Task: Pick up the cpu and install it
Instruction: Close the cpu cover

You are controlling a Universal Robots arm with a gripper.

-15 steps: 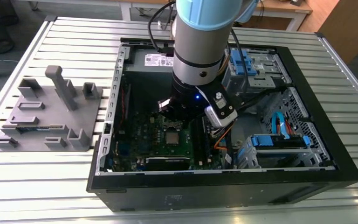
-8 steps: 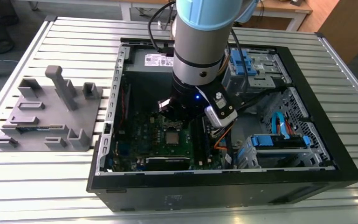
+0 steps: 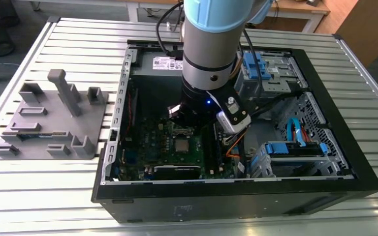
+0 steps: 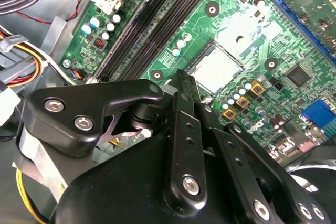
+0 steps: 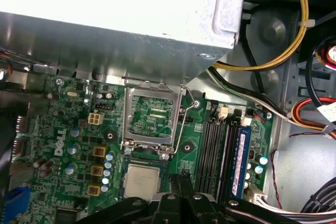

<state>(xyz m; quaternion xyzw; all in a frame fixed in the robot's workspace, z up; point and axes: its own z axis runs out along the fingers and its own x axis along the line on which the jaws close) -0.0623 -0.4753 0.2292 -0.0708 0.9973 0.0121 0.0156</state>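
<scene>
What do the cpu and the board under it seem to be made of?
The cpu: a metal top, most likely, going by its matt silvery-grey look. The board: a green coated circuit board, probably fibreglass, with small shiny solder points.

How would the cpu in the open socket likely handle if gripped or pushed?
The cpu looks thin, flat and metal-topped: probably rigid, light, unlikely to roll or tip. Its smooth silvery top may be slippery. Seated low in the socket, it offers little edge to grip, and a sideways push would probably be blocked.
</scene>
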